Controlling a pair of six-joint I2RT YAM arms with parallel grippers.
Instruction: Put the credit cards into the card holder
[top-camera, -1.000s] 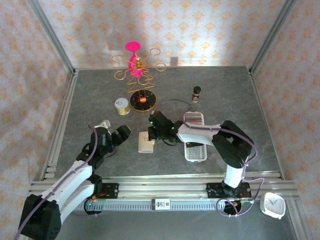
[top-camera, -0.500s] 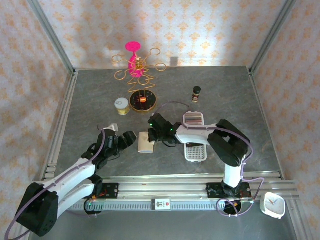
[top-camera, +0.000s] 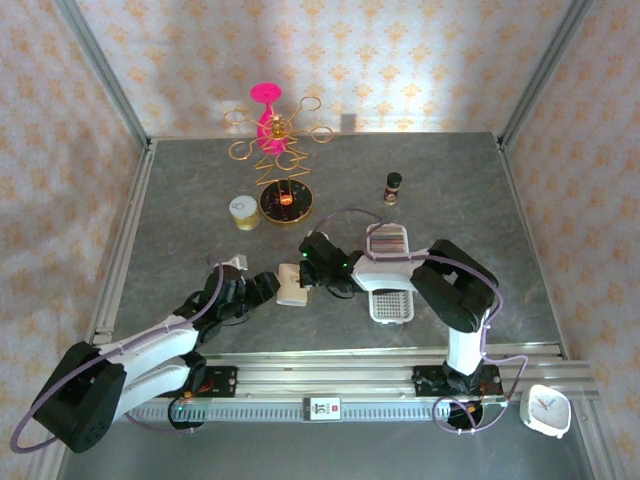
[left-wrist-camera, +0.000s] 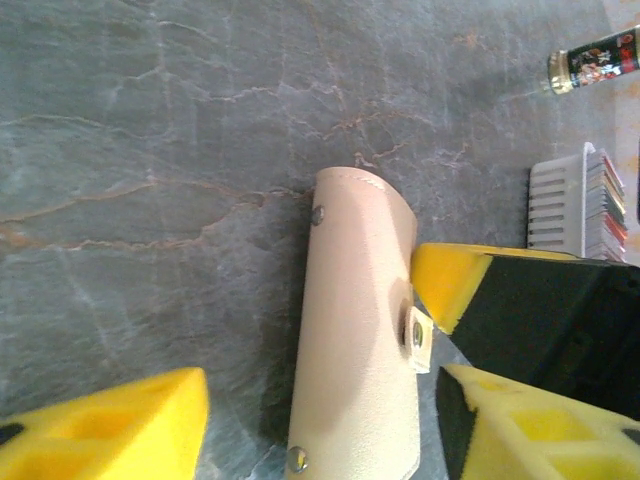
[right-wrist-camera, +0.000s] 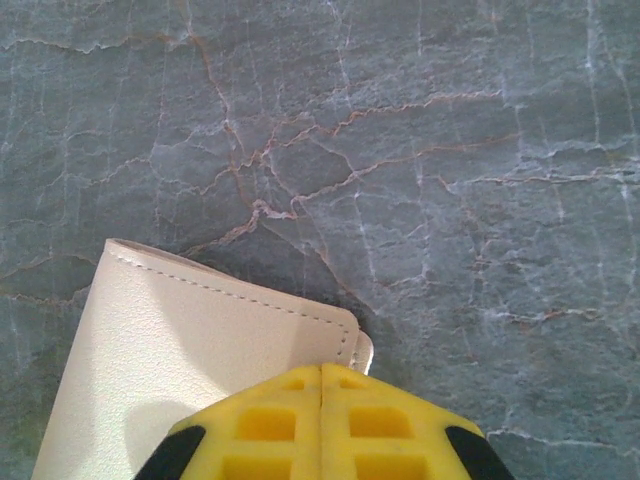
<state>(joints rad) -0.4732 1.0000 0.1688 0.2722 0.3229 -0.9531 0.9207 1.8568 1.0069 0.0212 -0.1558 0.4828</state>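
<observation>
The beige card holder lies folded shut on the grey table, its snap tab on the right edge. My left gripper is open and straddles the holder's near end, with one yellow finger well clear on the left and the other close by the right edge. From above, the left gripper sits just left of the holder. My right gripper is shut, its tip resting on the holder beside the tab. The credit cards stand in a row at the far end of the white tray.
At the back stand a gold wire rack with a pink glass, a round gold-rimmed black base and a small jar. A small dark bottle is behind the tray. A white clock lies off the table, front right.
My left gripper has moved right and forward up to the card holder, and its jaws have narrowed. The right gripper has stayed shut at the holder's right edge.
</observation>
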